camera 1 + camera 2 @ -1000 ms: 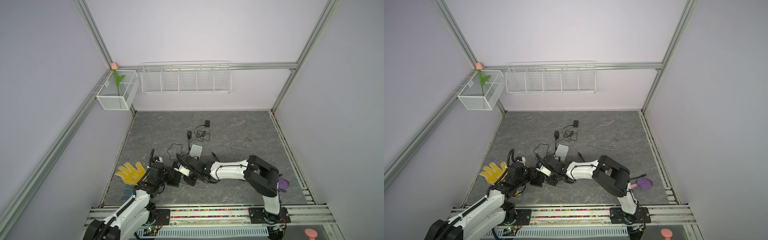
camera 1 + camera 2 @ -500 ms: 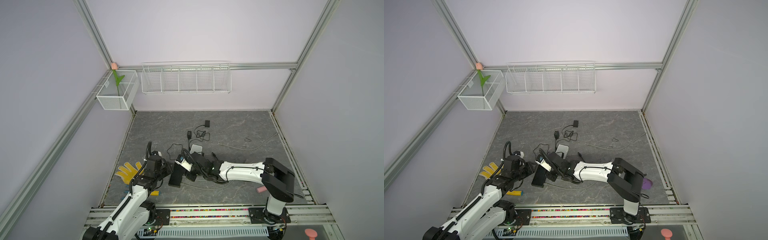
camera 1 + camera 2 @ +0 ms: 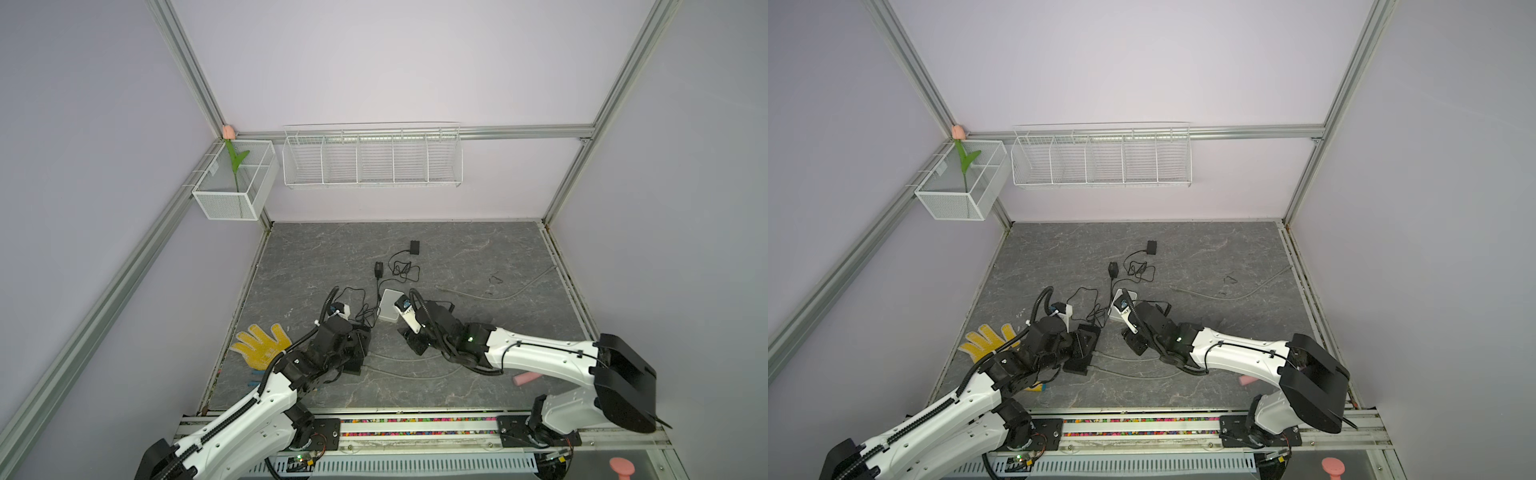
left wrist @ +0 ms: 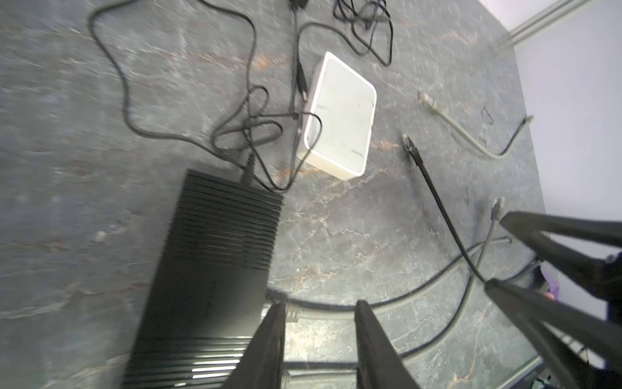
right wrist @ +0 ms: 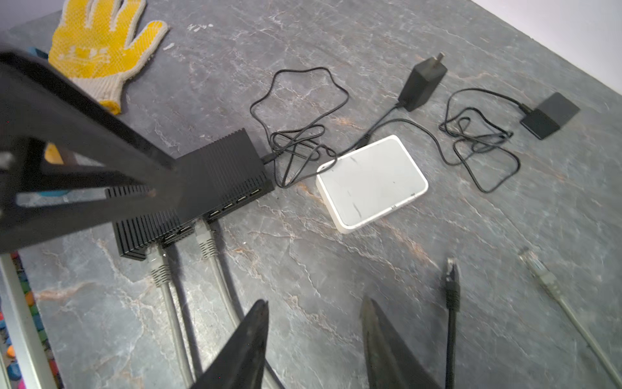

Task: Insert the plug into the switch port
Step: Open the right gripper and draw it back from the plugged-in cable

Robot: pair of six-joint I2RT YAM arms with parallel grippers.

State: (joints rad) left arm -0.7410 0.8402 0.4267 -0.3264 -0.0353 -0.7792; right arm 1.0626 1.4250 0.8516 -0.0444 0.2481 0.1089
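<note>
The switch (image 5: pixel 222 165) is ribbed black plastic with a sheen, the glove (image 5: pixel 97 50) knitted yellow cloth, the counter (image 5: pixel 336 269) matt veined stone-look

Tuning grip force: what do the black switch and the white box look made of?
Black switch: looks like metal or hard plastic, satin black, finned ribs catching highlights; cannot tell which. White box: likely smooth plastic, rounded corners, dark scuffs on top.

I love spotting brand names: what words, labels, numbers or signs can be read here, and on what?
No text can be read.
Black switch, white box: no lettering visible.
Yellow glove: palm marks, not legible.
Blue sticker on the right arm: too small to read.
</note>
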